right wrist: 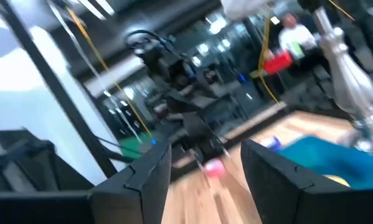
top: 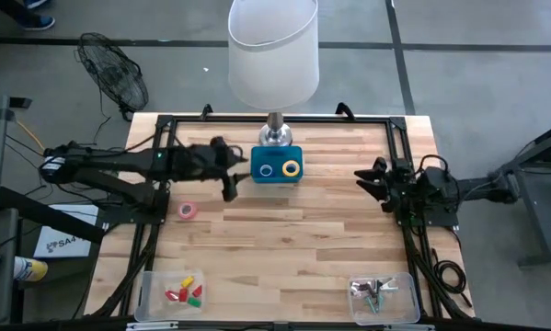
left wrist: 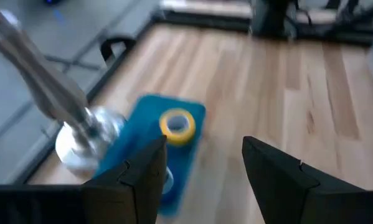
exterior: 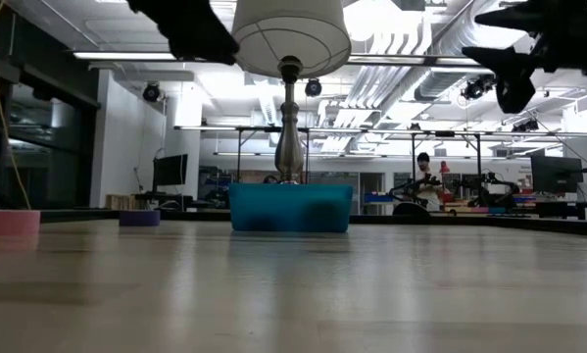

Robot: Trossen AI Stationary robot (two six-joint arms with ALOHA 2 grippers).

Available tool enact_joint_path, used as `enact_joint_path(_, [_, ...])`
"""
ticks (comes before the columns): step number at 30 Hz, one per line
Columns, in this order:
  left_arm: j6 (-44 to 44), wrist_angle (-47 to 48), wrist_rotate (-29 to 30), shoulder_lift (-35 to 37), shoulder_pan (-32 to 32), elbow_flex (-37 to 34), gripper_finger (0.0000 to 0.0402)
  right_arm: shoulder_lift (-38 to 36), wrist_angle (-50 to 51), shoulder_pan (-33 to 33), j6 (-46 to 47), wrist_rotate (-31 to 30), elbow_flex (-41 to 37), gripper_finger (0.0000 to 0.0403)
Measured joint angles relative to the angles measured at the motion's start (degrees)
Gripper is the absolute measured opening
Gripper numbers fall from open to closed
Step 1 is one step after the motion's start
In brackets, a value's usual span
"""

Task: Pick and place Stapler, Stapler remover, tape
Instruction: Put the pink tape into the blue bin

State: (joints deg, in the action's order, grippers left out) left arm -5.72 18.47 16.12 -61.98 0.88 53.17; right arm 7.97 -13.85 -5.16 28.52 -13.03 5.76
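Tape sorting into blue tray [top: 277,176] beside lamp [top: 273,55].
Hovering left gripper [top: 229,175] just beside tray, jaws apart and empty, probably for purple roll; waiting right gripper [top: 374,182], also open, well apart; leaving pink roll [top: 188,211] outside tray.

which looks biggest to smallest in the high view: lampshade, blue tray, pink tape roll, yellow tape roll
1. lampshade, though it sits nearer the camera
2. blue tray
3. pink tape roll and yellow tape roll: alike, not ranked
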Motion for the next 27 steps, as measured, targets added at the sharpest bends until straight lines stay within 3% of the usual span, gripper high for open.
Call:
enact_joint_path(3, [2.77,-4.01,-1.17,0.00,3.41,0.00,0.0204,-3.05,-5.89,3.93,-0.61,5.51,-4.67,0.0186])
enact_joint_path(14, [4.13,-8.03,-0.68,0.00,6.36,0.00,0.0204,-7.82,3.90,16.46,0.41,23.10,-5.15,0.0186])
enact_joint_path(27, [4.05,-7.85,2.55,0.00,6.28,0.00,0.0204,-6.89,11.06,21.19,-3.97,22.92,-5.16,0.0186])
